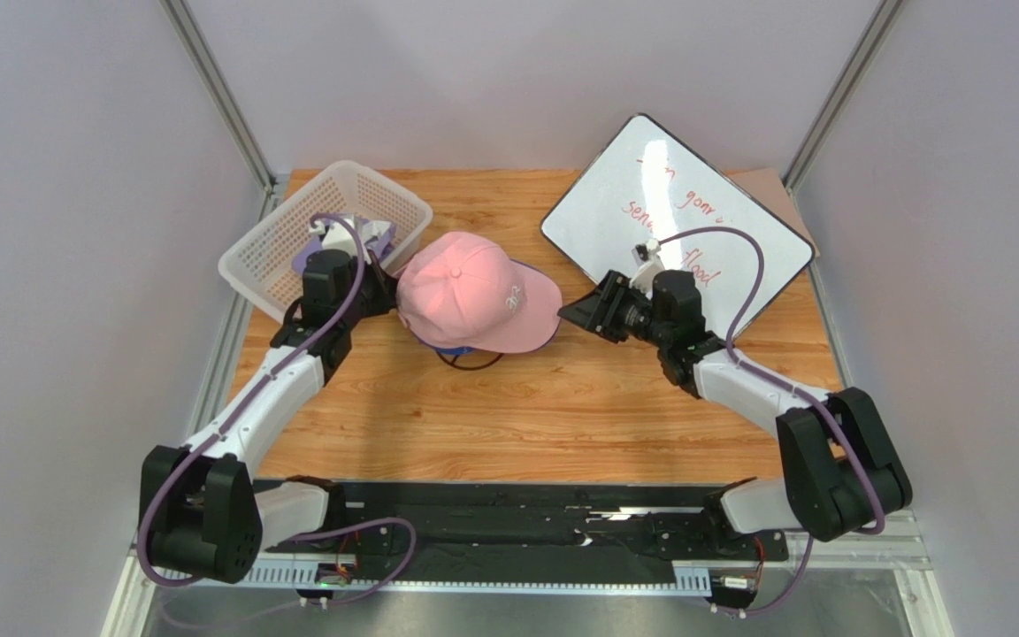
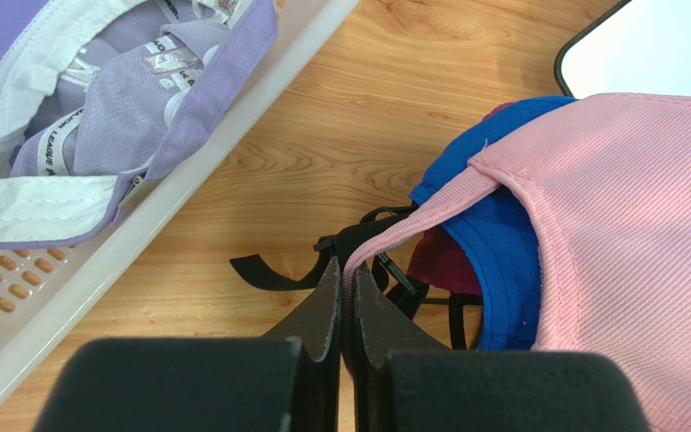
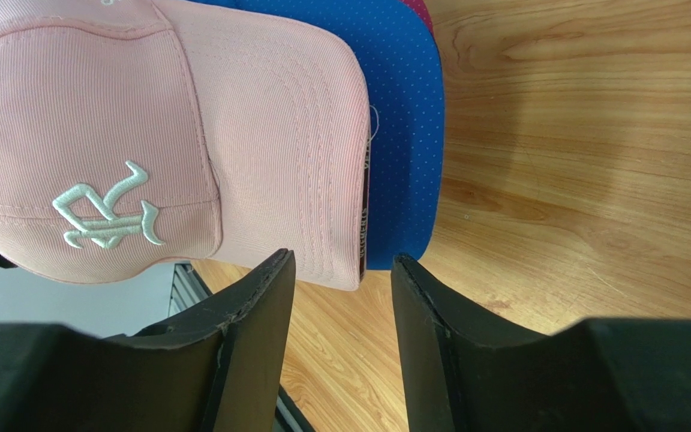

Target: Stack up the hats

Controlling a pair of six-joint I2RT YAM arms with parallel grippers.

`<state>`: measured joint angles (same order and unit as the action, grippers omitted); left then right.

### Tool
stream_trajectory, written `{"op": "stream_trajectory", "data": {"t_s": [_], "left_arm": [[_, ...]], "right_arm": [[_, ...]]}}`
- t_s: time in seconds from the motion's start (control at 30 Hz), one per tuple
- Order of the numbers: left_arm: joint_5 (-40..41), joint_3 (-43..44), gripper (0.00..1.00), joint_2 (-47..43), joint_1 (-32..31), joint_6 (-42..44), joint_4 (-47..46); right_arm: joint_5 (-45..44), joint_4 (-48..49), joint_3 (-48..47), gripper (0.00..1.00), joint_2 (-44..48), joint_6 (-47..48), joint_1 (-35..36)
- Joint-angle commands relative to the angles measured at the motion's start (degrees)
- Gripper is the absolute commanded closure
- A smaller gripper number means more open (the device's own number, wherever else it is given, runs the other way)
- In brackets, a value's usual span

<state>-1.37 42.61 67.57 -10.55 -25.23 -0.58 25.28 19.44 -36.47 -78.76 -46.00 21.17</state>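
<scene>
Pink white-embroidered hat (image 1: pixel 475 292): left end effector (image 2: pixel 347 272) pinches its edge; right end effector (image 3: pixel 340 261) parted.

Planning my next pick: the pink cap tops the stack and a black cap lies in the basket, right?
Not quite: the basket holds a lavender cap, not a black one, as the left wrist view shows. The pink cap does top the stack.

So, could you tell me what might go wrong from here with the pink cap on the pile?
The left tool is shut on the rear edge of the pink cap; pulling back without opening could drag it off the blue cap beneath. The right tool stands open at the brims, so a forward nudge might skew them. The lavender cap lies in the basket close by; reaching for it may knock the pink cap.
</scene>
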Motion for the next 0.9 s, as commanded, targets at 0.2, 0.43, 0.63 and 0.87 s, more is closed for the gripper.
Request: {"op": "stream_trajectory", "data": {"t_s": [0.2,0.43,0.63,0.87], "left_arm": [[-0.3,1.7,1.00,1.9,0.6,0.8,-1.8],[-0.7,1.7,1.00,2.0,0.6,1.0,-1.9],[-0.7,1.9,1.00,2.0,0.6,1.2,-2.1],[0.2,2.7,1.00,3.5,0.6,2.1,-1.0]], "right_arm": [[3.4,10.1,-2.5,0.48,-5.2,-0.1,-0.6],[7.2,17.6,-3.1,0.52,-9.3,-0.8,-0.8],[10.4,24.9,-2.8,0.72,-12.9,-4.4,-1.5],[8.5,24.4,-3.0,1.00,-16.9,-7.3,-3.4]]}}
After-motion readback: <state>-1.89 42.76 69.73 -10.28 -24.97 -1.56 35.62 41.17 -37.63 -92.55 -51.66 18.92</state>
